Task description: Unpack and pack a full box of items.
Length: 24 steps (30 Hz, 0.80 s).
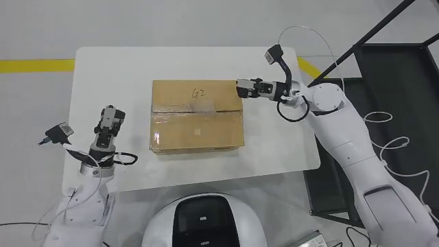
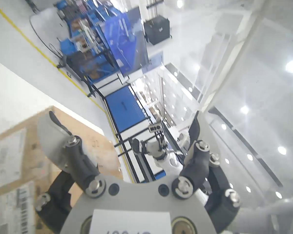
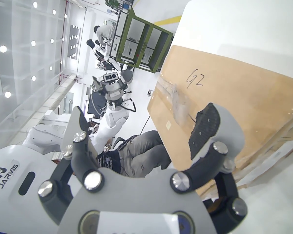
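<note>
Right gripper (image 1: 240, 87): jaws wide, empty, at far right corner of box (image 1: 197, 115), closed and taped, mid table (image 1: 103, 75). Left gripper (image 1: 110, 118): wide, empty, near table's left edge. Likely best: pinch loose tape (image 3: 178, 103) end, peel low along seam

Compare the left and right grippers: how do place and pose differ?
The right gripper is at the far right corner of the brown cardboard box; the left gripper stands apart from it, over the white table. The right gripper points across the box; the left gripper tilts upward. Both are open.
</note>
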Available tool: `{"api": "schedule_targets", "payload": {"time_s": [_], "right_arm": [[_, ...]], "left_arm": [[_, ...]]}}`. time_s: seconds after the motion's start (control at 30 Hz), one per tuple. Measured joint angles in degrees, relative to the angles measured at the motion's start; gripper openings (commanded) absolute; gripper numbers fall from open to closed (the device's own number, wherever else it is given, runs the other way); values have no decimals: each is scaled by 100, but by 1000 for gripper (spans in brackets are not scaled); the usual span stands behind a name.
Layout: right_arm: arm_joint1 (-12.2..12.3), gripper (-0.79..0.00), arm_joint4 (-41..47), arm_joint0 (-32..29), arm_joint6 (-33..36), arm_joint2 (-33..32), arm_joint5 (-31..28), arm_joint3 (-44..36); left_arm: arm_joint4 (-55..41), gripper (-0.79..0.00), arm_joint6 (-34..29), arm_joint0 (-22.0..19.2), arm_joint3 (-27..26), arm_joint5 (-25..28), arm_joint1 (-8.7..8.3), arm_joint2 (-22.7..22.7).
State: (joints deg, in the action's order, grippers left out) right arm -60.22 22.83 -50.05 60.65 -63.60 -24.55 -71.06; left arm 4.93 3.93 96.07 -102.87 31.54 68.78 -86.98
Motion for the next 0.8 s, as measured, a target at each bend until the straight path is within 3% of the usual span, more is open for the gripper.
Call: {"api": "schedule_targets", "payload": {"time_s": [0.33,0.47,0.8], "right_arm": [[-270,0,3,663,270,811,382,-72],[-375,0,151,904,448,1070,548,63],[-375,0,146,910,455,1072,552,72]], "left_arm": [[-416,0,382,87,613,-103,11,-654],[-434,0,388,83,662,-94,13,-683],[-432,0,387,83,659,-95,13,-681]]}}
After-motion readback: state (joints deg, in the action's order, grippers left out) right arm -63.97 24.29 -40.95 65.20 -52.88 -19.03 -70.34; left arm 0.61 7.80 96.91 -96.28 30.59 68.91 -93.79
